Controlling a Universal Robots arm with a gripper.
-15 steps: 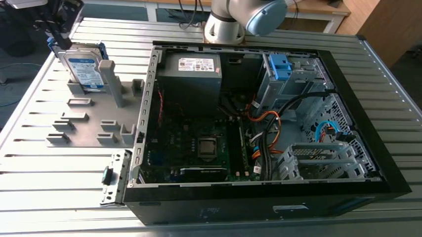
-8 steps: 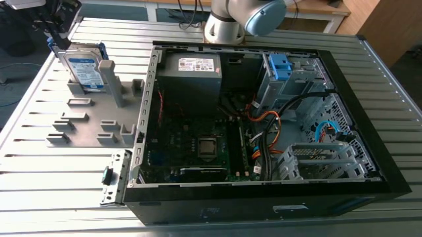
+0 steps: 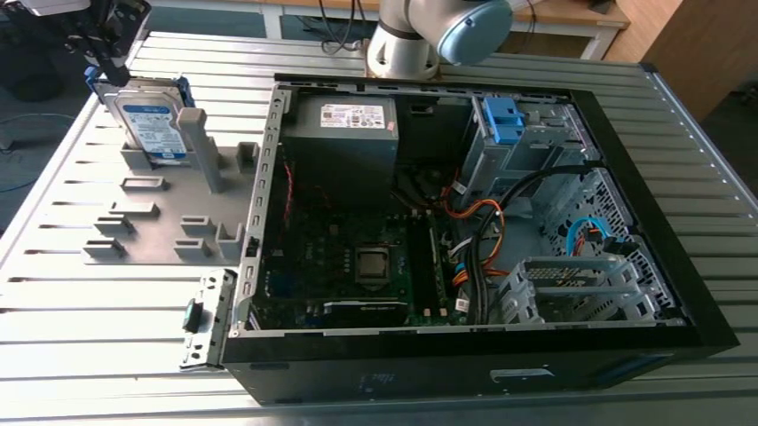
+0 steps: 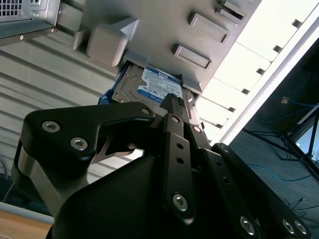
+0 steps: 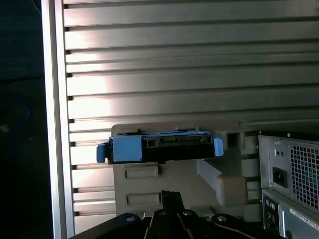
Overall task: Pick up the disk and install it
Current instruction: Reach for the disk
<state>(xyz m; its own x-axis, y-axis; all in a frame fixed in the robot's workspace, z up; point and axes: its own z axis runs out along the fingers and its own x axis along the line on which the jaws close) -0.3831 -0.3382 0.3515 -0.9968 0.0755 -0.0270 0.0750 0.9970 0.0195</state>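
While the disk point(image 3: 152, 124) stands upright in the rack point(image 3: 177, 213), far left | gripper point(image 3: 109, 67) just above it | it grips nothing

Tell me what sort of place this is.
Probably a robotics lab bench for computer assembly: an open computer case on a slatted metal table, the disk upright in a grey holder beside it, and a robot arm behind.

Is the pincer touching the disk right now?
Apart. In the first wrist view, a strip of the grey holder shows between the pincer and the disk.
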